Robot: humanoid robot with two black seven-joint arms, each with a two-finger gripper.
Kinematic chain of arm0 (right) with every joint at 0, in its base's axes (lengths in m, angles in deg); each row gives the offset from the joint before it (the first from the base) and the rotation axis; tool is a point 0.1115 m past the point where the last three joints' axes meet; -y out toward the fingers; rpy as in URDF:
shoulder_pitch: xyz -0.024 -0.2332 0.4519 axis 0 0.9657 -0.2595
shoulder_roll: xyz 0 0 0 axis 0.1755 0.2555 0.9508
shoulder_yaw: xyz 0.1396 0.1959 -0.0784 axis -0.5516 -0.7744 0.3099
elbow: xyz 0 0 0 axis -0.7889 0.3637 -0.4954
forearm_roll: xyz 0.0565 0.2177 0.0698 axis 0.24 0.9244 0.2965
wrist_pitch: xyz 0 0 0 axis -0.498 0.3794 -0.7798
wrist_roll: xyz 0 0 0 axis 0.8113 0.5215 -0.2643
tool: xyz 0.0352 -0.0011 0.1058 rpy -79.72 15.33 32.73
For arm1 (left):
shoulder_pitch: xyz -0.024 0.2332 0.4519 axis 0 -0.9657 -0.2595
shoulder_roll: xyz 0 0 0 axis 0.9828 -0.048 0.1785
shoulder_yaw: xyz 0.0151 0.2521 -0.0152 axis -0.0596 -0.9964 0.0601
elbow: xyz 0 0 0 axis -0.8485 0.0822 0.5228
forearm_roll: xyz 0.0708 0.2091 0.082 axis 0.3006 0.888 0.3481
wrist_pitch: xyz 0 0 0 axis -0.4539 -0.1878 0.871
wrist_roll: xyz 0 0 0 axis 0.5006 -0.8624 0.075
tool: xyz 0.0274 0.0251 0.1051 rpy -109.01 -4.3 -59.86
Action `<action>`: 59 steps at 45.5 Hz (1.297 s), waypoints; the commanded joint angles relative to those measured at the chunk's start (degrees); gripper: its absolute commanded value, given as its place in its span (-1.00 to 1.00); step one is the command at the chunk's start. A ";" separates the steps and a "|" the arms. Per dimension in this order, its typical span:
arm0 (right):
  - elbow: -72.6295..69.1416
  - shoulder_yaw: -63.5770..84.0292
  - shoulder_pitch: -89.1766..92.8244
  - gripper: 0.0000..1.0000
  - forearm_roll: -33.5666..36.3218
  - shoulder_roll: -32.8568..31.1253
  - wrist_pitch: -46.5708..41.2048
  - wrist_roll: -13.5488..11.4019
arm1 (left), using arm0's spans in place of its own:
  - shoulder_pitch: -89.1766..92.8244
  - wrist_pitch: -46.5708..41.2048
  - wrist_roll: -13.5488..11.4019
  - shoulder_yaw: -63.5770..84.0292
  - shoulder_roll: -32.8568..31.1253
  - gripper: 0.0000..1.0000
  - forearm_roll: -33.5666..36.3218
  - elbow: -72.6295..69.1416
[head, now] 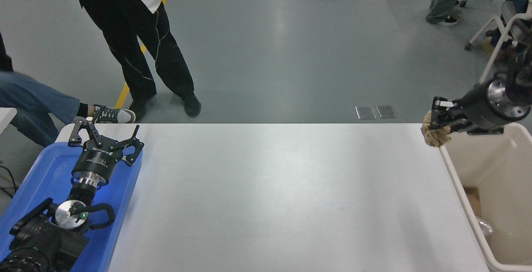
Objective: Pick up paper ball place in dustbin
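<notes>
We held the paper ball [434, 134] clamped in the fingers of our right gripper [437, 123], lifted clear of the white surface [266, 189] at its far right corner. The ball hung just at the far-left corner of the rim of the dustbin [451, 168], and from this angle it seemed to sit above the rim line rather than fully over the opening, though we could not be sure. Our left gripper [104, 135] rested parked over the blue tray [37, 180] at the lower left, its fingers spread wide and holding nothing. A person [137, 35] stood beyond the far edge, well apart from the ball.

We judged the main risk to be an early release: if the fingers opened here, the ball could strike the rim and bounce back onto the surface or fall to the floor behind it. The crumpled paper was also light and springy, so a loose fold could snag on a finger and delay the drop.
</notes>
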 commanded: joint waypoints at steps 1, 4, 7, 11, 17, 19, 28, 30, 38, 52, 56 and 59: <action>15.83 0.39 20.86 -1.00 2.70 -3.19 12.05 -0.13 | 0.00 0.00 0.00 0.00 0.00 0.99 0.01 0.00; 22.86 -0.57 28.95 -1.00 8.06 -3.63 15.04 -0.13 | 0.00 0.00 0.00 0.00 0.00 0.99 0.01 0.00; 28.13 -1.45 35.28 -1.00 13.15 -3.55 16.71 -0.13 | 0.00 0.00 0.00 0.00 0.00 0.99 0.01 0.00; 34.11 -3.65 42.66 -1.00 17.64 -3.37 18.29 -0.13 | 0.00 0.00 0.00 0.00 0.00 0.99 0.01 0.00; 39.92 -10.32 52.25 -1.00 18.88 -3.19 20.14 -0.22 | 0.00 0.00 0.00 0.00 0.00 0.99 0.01 0.00; 40.80 -13.04 54.71 -1.00 18.88 -3.28 20.32 -0.40 | 0.00 0.00 0.00 0.00 0.00 0.99 0.01 0.00; 46.69 -20.87 62.36 -1.00 18.79 -1.27 21.54 -1.01 | 0.00 0.00 -0.09 0.00 0.00 0.99 0.01 0.00; 46.78 -21.14 62.81 -1.00 18.79 -0.91 22.42 -1.10 | 0.00 0.00 -0.09 0.00 0.00 0.99 0.01 0.00; 46.78 -21.05 62.81 -1.00 18.00 -0.82 23.04 -1.54 | 0.00 0.00 -0.09 0.09 0.00 0.99 0.01 0.00; 45.64 -21.49 62.46 1.00 18.18 -0.73 22.16 -2.42 | 0.00 0.00 -0.09 0.09 -0.08 0.99 0.01 0.00; 45.55 -22.46 62.46 1.00 18.00 -0.91 22.16 -2.42 | 0.00 0.00 -0.09 0.09 -0.08 0.99 -0.08 0.00; 45.55 -23.34 62.46 1.00 18.00 -1.00 22.25 -2.42 | 0.00 0.00 -0.09 0.09 -0.08 0.99 0.01 0.00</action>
